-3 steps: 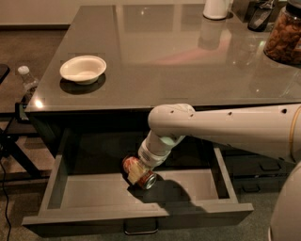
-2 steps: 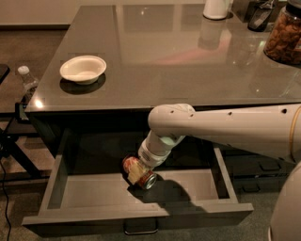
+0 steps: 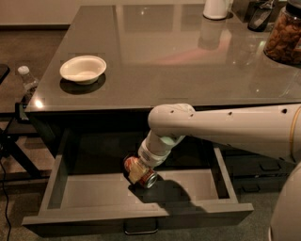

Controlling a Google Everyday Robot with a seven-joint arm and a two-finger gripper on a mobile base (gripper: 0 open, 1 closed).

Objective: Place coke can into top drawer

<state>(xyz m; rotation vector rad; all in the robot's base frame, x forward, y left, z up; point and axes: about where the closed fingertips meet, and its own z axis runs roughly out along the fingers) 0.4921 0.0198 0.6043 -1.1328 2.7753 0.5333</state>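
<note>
The top drawer is pulled open below the table, with a pale grey inside and a metal bar handle on its front. The coke can is tilted on its side inside the drawer, near the middle, close to the drawer floor. My gripper reaches down into the drawer from the white arm and is opening around the can, with one pale finger across its side.
A white bowl sits on the glossy grey table at the left. A jar of snacks, a white container and a dark object stand at the back right. A water bottle stands left of the table.
</note>
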